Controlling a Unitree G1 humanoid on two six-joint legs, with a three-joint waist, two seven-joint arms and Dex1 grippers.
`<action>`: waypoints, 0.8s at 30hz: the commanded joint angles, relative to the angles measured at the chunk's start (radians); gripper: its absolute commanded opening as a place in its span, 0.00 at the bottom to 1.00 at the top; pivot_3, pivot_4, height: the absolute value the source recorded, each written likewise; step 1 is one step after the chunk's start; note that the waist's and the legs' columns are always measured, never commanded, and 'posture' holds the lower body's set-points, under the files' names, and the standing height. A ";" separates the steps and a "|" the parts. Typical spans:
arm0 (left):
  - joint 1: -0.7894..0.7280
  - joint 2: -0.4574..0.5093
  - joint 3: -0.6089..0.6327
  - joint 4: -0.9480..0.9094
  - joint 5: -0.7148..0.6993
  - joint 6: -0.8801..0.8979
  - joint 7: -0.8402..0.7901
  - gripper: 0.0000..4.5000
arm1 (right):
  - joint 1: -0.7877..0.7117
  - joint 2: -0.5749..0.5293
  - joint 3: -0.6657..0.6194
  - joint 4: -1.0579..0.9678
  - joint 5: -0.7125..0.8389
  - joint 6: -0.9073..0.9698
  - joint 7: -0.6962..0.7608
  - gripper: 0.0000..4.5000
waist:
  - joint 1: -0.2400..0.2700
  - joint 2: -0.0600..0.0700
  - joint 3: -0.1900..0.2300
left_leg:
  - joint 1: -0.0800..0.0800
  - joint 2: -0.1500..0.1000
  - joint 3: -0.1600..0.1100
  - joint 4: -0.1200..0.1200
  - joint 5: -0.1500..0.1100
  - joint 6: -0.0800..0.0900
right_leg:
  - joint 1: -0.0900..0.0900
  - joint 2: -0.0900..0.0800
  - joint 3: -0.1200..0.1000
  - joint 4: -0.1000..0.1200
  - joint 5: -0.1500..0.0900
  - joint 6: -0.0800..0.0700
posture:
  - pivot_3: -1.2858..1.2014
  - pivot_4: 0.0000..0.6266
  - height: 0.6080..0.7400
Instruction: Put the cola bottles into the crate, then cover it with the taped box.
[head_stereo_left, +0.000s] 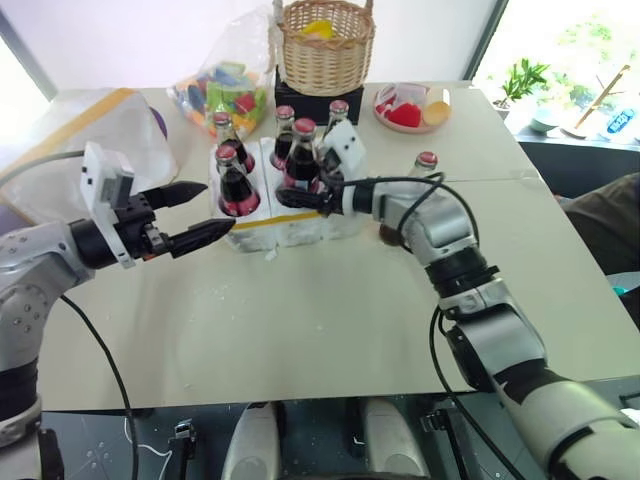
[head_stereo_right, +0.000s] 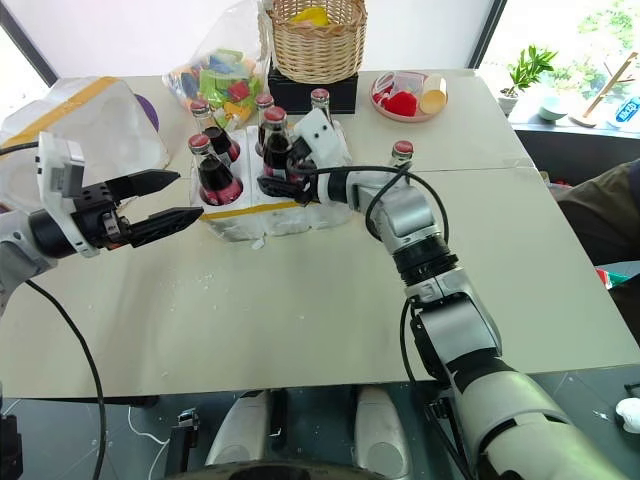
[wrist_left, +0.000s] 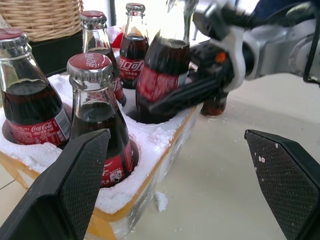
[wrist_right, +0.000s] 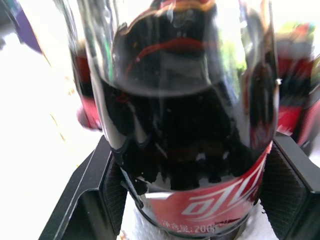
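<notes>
Cola bottles (head_stereo_left: 237, 180): five stand at the crate (head_stereo_left: 285, 218), which sits at the far middle of the desk (head_stereo_left: 330, 330). Four are seated in their wells. The fifth, at the crate's near middle well, is clamped between the fingers of the right end effector (head_stereo_right: 272, 186), its base at or just inside the well (the left wrist view shows it low in the foam, but whether it is fully seated I cannot tell). The sixth bottle (head_stereo_left: 426, 166) stands on the desk just to the right of the crate, behind the right forearm, not yet loaded.

The left end effector (head_stereo_left: 195, 213) hovers near the crate's left front corner, fingers spread wide, holding nothing.

The taped box (head_stereo_left: 95, 135) lies at the far left of the desk, well apart from the crate, untouched. A wicker basket (head_stereo_left: 327, 45), a bag of coloured pieces (head_stereo_left: 225, 85) and a pink dish (head_stereo_left: 405, 108) stand beyond the crate.

Assessment: loading is most of the way done. Remaining: release the fifth bottle, load the sixth, then set the box over the crate.
</notes>
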 joint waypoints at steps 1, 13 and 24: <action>-0.036 0.009 0.004 -0.005 0.010 -0.031 0.004 1.00 | -0.024 0.023 -0.007 0.015 -0.037 -0.034 0.008 0.93 | -0.001 0.000 0.000 | 0.000 0.000 0.000 0.000 0.000 0.000 | 0.000 0.000 0.000 0.000 0.000 0.000 | 0.52 0.24 1.00; -0.100 -0.009 -0.067 0.063 0.043 -0.068 -0.032 1.00 | 0.389 -0.145 -0.279 -0.859 0.222 0.436 -0.145 0.99 | 0.020 0.000 0.000 | 0.000 0.000 -0.001 -0.001 0.002 -0.003 | 0.001 0.000 -0.001 0.000 0.000 0.000 | 0.52 0.24 1.00; -0.206 -0.030 -0.153 0.169 0.095 -0.119 -0.103 1.00 | 0.764 -0.265 -0.555 -1.085 0.265 0.623 -0.341 0.99 | 0.023 -0.001 0.000 | 0.002 0.000 0.000 0.001 0.002 -0.003 | 0.001 0.000 0.000 0.000 -0.003 -0.005 | 0.52 0.24 1.00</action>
